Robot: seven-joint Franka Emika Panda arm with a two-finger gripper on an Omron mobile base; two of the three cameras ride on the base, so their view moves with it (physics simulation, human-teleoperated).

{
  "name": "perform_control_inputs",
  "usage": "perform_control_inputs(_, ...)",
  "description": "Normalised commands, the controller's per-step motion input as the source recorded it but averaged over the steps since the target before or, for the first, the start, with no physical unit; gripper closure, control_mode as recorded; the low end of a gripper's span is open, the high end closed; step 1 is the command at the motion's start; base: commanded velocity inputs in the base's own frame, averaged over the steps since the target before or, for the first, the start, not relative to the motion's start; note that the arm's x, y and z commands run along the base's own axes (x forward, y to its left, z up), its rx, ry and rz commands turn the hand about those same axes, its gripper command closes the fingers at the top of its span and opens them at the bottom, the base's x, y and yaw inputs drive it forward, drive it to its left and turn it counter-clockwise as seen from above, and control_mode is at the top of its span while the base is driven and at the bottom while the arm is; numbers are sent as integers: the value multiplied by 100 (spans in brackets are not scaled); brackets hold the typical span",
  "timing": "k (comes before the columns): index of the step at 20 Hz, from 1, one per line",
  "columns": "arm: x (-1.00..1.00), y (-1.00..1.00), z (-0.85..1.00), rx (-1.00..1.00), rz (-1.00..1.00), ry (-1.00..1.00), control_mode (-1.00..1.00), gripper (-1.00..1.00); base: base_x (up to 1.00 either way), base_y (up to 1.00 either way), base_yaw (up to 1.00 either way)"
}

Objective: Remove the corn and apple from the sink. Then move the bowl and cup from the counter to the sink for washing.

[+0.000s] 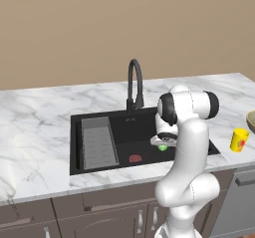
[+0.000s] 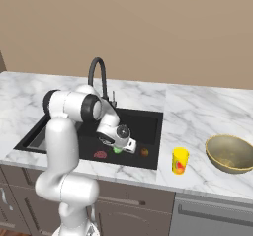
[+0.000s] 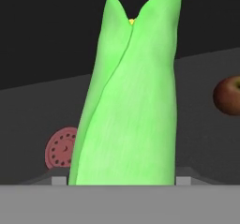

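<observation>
The bright green corn (image 3: 129, 106) stands between my finger tips, which press against both its sides, low inside the black sink (image 1: 142, 125). My gripper (image 1: 163, 143) is shut on it, and from the right the gripper (image 2: 121, 143) shows with the corn (image 2: 117, 150) beneath it. The small brownish apple (image 2: 144, 152) lies on the sink floor just right of the corn, apart from it (image 3: 228, 95). On the counter (image 2: 197, 111) to the sink's right stand the yellow cup (image 2: 180, 161) and the tan bowl (image 2: 230, 153).
A flat reddish item (image 1: 135, 158) lies on the sink floor left of the corn. A ribbed grey drain rack (image 1: 97, 142) fills the sink's left part. The black arched faucet (image 1: 134, 85) rises behind the basin. A dishwasher front (image 2: 212, 215) sits under the counter at right.
</observation>
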Motion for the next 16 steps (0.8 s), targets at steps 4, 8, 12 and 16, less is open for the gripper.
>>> perform_control_inputs(4,-5,-7,35,0,0,0,-100,100,0,0,0)
perform_control_inputs(8,-9,-10,36,0,0,0,-100,100,0,0,0)
perform_control_inputs(12,-8,-9,37,0,0,0,-100,100,0,0,0)
perform_control_inputs(16,-7,-9,40,0,0,0,-100,100,0,0,0)
